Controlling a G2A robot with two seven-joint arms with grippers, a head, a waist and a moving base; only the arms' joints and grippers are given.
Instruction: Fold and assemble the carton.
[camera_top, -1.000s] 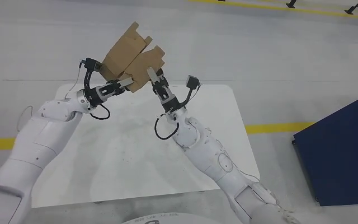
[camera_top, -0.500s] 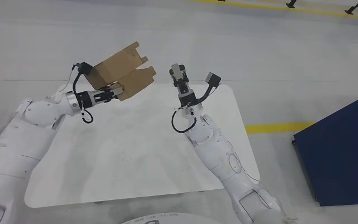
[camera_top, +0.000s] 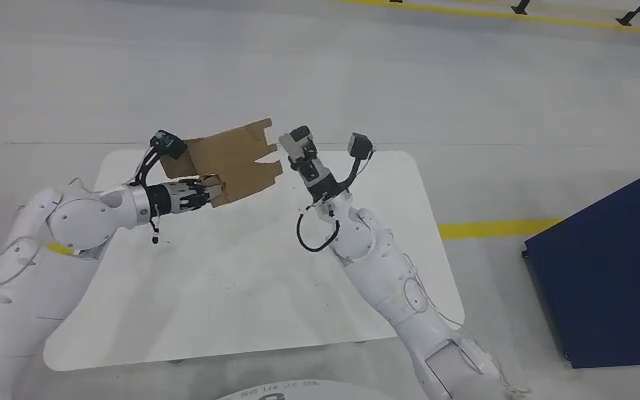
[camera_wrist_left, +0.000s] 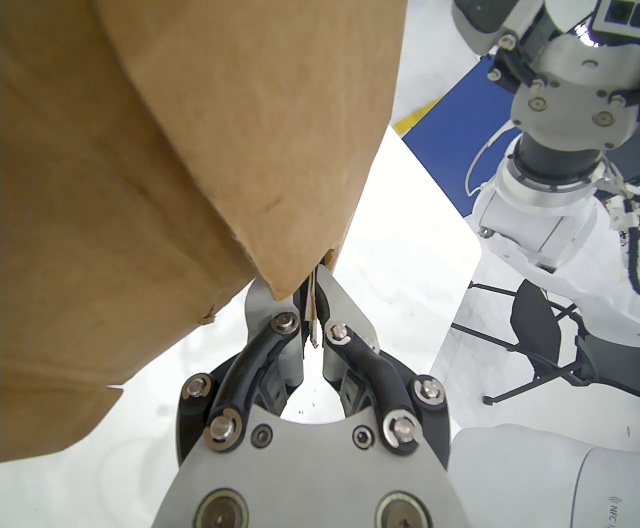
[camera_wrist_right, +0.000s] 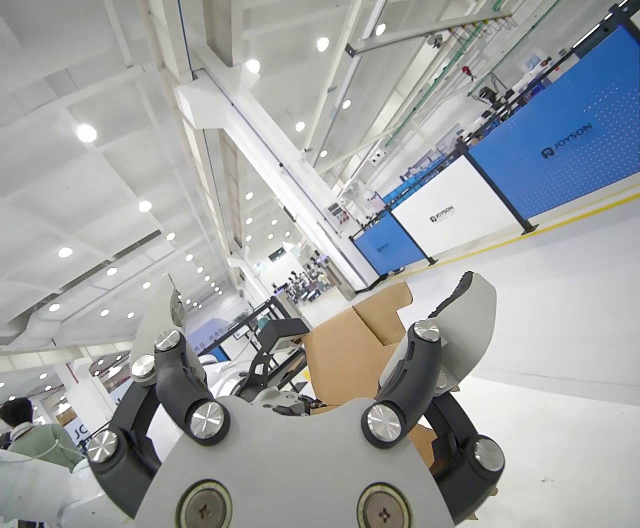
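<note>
**Keep the pinch firm, bring in a second grip**

The left hand (camera_wrist_left: 312, 290) is clamped tight on a thin edge at one corner of the carton (camera_top: 232, 165), and the board runs up and away from its fingers. The carton hangs in the air beyond that hand, over the far edge of the desk (camera_top: 250, 300). It does not look squared yet, and loose flaps stand at the end nearest the right hand (camera_top: 296, 138). That hand is spread wide and holds nothing. It stands just beside the notched flap end, apparently not touching it.

The step in hand seems to be getting the right hand onto the carton. The left hand's pinch should not shift, because one corner grip lets the board swing or slip. The right hand would do best to close on a single wall or flap edge, clear of the creases and deep enough for its pads to bear on flat board. The two hands can then draw apart slowly along the creases, so the carton opens without tearing. Such board is likely springy, so each fold probably needs pressing a little past square.
</note>
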